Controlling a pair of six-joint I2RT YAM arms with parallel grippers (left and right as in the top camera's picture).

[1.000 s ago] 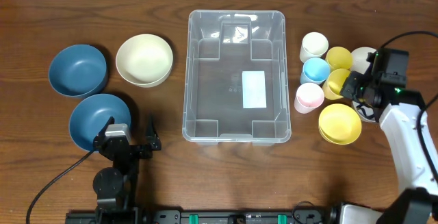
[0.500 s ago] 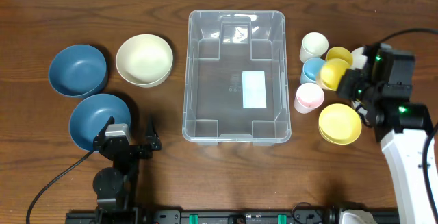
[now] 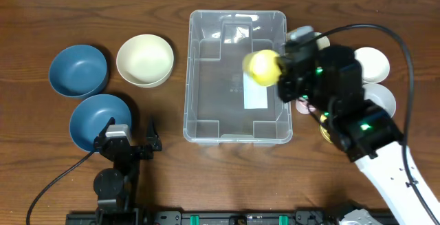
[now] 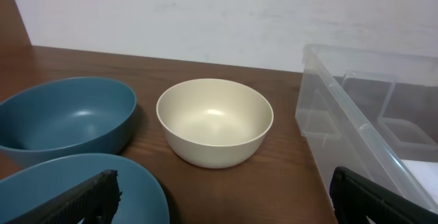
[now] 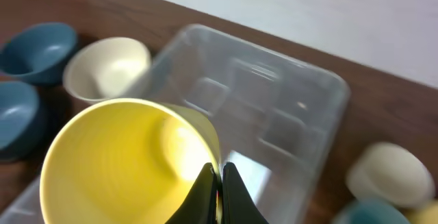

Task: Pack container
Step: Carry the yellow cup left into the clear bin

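Our right gripper (image 5: 217, 183) reaches over the central container (image 3: 220, 87), jaws pinched on the rim of a yellow cup (image 3: 262, 67); our left gripper (image 3: 130, 134) sits wide open beside a blue bowl (image 3: 96, 118). We can barely make out the cups (image 3: 302, 104) under our right arm.

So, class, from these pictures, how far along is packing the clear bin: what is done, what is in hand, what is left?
Done: nothing; the container holds only its white label. In hand: the right hand, shut on a yellow cup at its rim, holds it above the container. Left: cream bowl, two blue bowls, white bowls at the right. The left hand is open, empty.
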